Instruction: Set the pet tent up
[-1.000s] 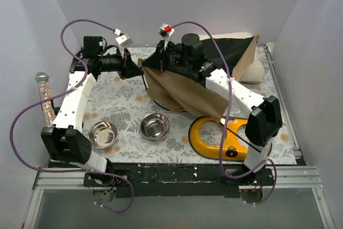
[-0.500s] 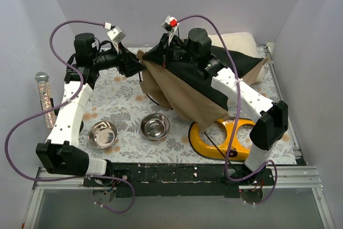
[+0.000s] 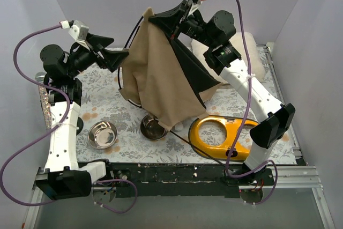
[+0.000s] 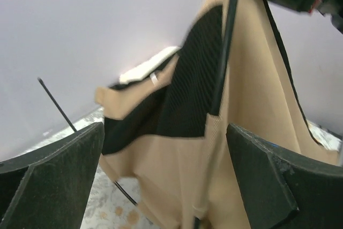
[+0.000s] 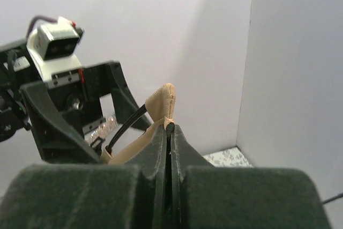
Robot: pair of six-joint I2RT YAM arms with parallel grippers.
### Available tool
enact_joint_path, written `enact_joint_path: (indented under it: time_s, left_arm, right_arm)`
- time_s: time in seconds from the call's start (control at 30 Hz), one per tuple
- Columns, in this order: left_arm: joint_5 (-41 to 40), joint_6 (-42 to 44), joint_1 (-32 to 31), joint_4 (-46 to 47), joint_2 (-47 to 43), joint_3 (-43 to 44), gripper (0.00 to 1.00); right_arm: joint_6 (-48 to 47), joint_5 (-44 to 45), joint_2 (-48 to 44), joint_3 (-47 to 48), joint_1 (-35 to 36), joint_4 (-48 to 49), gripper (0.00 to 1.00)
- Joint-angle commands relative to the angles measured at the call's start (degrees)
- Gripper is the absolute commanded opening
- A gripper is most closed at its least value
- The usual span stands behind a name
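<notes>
The pet tent (image 3: 155, 73) hangs as a tan fabric cone with black lining (image 3: 194, 65), its peak lifted high above the back of the table. My right gripper (image 3: 159, 20) is shut on that peak; in the right wrist view the tan tip (image 5: 167, 99) and a thin black rod (image 5: 124, 128) stick out past the closed gripper (image 5: 170, 128). The tent's lower edge drapes onto the table. My left gripper (image 3: 121, 53) stands open just left of the fabric, holding nothing. In its own view the tent (image 4: 225, 148) fills the space ahead of the left gripper (image 4: 165, 132).
Two steel bowls sit near the front: one (image 3: 103, 134) in the open, one (image 3: 153, 128) partly under the tent's hem. A yellow two-hole bowl stand (image 3: 211, 144) lies front right. A cream cushion (image 3: 244, 52) is at the back right. A glitter tube (image 3: 45, 105) lies by the left wall.
The right gripper has raised the tent's peak up and toward the back. The left gripper has opened, let go of the fabric and drawn back to the left.
</notes>
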Motion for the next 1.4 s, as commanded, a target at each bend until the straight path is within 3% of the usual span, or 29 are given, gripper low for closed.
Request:
enact_joint_path:
  time_s: [0.0, 0.07, 0.17, 0.33, 0.4, 0.47, 0.5, 0.53, 0.57, 0.7, 0.87, 1.0, 1.13, 1.3, 1.37]
  left_arm:
    - [9.30, 3.33, 0.26, -7.90, -2.45, -1.38, 0.98]
    - [10.72, 1.76, 0.26, -8.35, -3.59, -4.01, 0.98]
    - [10.12, 1.49, 0.26, -8.53, -3.16, -5.52, 0.81]
    - [11.51, -2.19, 0.26, -7.30, 0.18, -1.14, 0.15]
    - [11.08, -4.56, 0.26, -6.16, 0.80, -0.16, 0.00]
    - [9.68, -6.93, 0.26, -5.37, 0.80, 0.19, 0.00]
    - [8.80, -7.99, 0.26, -4.93, 0.71, 0.28, 0.00]
    - [7.23, -9.31, 0.26, -4.92, 0.80, 0.46, 0.00]
    - [5.03, -10.89, 0.26, -5.01, 0.97, 1.07, 0.00]
    - [-4.89, -13.27, 0.26, -8.00, 2.38, 5.29, 0.00]
    - [-11.50, -14.58, 0.09, -7.12, 3.60, 7.22, 0.00]
    - [-20.02, -19.50, 0.09, -13.43, 7.64, 13.10, 0.00]
    - [-26.00, -23.28, 0.17, -16.09, 10.37, 16.63, 0.00]
    - [-31.80, -28.03, 0.09, -19.68, 13.27, 19.70, 0.00]
    - [-32.86, -28.57, 0.17, -20.65, 14.42, 20.23, 0.00]
  right_arm:
    - [3.49, 2.95, 0.06, 5.45, 0.14, 10.55, 0.01]
    - [4.28, 2.78, 1.20, 7.12, 0.06, 10.73, 0.01]
    - [5.34, 2.16, 1.82, 8.27, 0.32, 11.17, 0.01]
    - [4.64, 2.07, 2.34, 7.66, 0.32, 10.55, 0.01]
    - [3.59, 2.94, 2.08, 6.52, 0.06, 10.29, 0.01]
    - [2.71, 3.83, 1.91, 6.34, -0.64, 9.33, 0.01]
    - [1.14, 4.61, 1.73, 6.16, -0.82, 8.63, 0.13]
    - [-0.44, 5.58, 1.29, 5.73, -1.08, 8.10, 0.35]
    - [-1.85, 6.28, 0.77, 5.29, -1.61, 8.18, 0.49]
    - [-13.35, 11.38, -1.17, 5.54, -4.50, 6.95, 0.73]
    - [-27.59, 18.33, -4.94, 7.74, -8.55, 7.56, 0.78]
    - [-41.99, 23.33, -11.88, -0.06, -8.65, 15.36, 0.80]
    - [-50.98, 34.83, -15.05, -1.39, -8.64, 15.57, 0.80]
    - [-60.29, 26.69, -24.44, -14.46, -8.65, 15.28, 0.81]
    - [-65.30, 27.72, -25.69, -15.20, -8.65, 16.87, 0.81]
